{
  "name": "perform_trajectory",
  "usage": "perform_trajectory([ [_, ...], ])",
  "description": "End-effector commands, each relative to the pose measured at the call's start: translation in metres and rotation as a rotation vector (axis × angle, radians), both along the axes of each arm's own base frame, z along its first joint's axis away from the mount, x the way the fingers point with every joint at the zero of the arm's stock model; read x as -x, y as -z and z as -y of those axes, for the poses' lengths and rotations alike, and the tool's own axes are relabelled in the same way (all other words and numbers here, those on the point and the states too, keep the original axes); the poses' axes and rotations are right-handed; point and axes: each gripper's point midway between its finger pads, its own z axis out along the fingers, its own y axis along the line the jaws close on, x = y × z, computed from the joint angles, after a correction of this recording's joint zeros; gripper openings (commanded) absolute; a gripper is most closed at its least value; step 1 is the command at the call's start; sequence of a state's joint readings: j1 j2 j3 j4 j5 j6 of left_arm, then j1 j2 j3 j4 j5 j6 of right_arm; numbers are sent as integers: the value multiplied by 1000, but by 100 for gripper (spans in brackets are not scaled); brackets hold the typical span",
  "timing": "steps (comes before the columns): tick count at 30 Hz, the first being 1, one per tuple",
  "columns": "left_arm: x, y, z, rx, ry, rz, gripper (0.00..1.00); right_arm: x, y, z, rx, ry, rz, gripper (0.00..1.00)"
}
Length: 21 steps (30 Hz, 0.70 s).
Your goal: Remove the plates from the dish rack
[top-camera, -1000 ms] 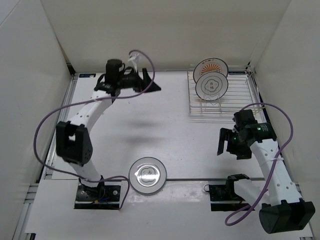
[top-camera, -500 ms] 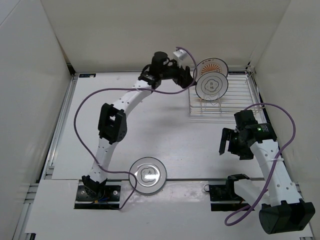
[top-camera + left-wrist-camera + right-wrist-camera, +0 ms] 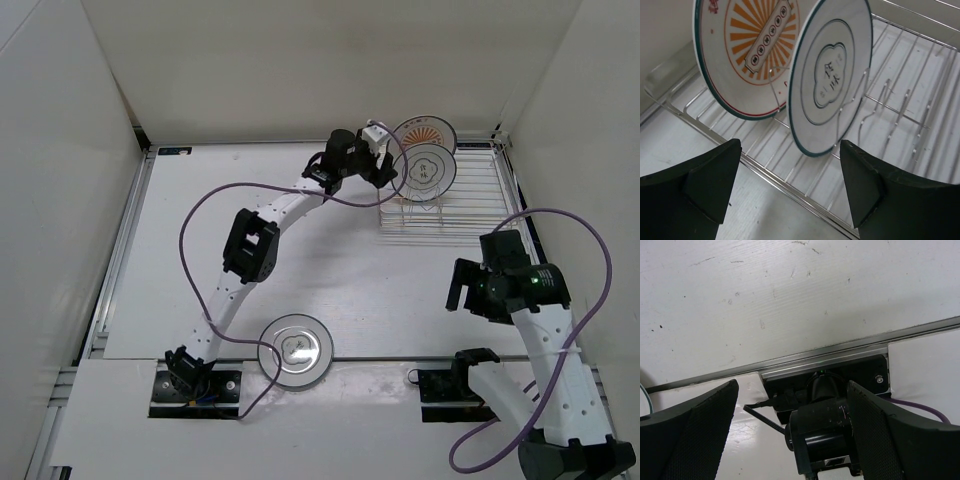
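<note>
The wire dish rack [image 3: 480,195] stands at the far right of the table. Two plates stand upright in it: an orange sunburst plate [image 3: 424,129] behind and a dark-outlined scalloped plate [image 3: 424,172] in front. A third scalloped plate [image 3: 295,348] lies flat at the near edge. My left gripper [image 3: 388,166] is open at the rack's left side. In the left wrist view its jaws [image 3: 790,150] gape just short of the scalloped plate [image 3: 832,75], with the sunburst plate [image 3: 747,50] behind it and the rack [image 3: 910,100] beneath. My right gripper [image 3: 466,290] hangs open and empty.
White walls enclose the table on three sides. The right wrist view looks down past the open right gripper [image 3: 792,385] at the right arm's own black base [image 3: 822,430] and the metal rail along the table's near edge [image 3: 840,354]. Purple cables loop beside both arms.
The left arm has swung from the far middle of the table across to the rack's left side. The right arm has shifted a little to the right.
</note>
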<state>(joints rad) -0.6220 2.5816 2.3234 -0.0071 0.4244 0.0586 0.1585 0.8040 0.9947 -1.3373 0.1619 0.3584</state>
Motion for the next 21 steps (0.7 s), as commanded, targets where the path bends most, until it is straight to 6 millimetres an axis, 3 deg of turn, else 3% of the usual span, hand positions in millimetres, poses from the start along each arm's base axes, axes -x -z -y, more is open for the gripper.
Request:
perform_trajectory([
  [1,-21,-42,6,95,-53,155,89,3,-6,3,15,3,-5,90],
  [3,-27,-49,8,135,-74,174,88,2,-6,2,15,0,-13,90],
  [11,-30,-41,15,178,-95,179,87,1,-2,6,38,29,-50,90],
  [21,-12,-33,37,235,-29,129,84,0,3,9,55,46,-74,90],
])
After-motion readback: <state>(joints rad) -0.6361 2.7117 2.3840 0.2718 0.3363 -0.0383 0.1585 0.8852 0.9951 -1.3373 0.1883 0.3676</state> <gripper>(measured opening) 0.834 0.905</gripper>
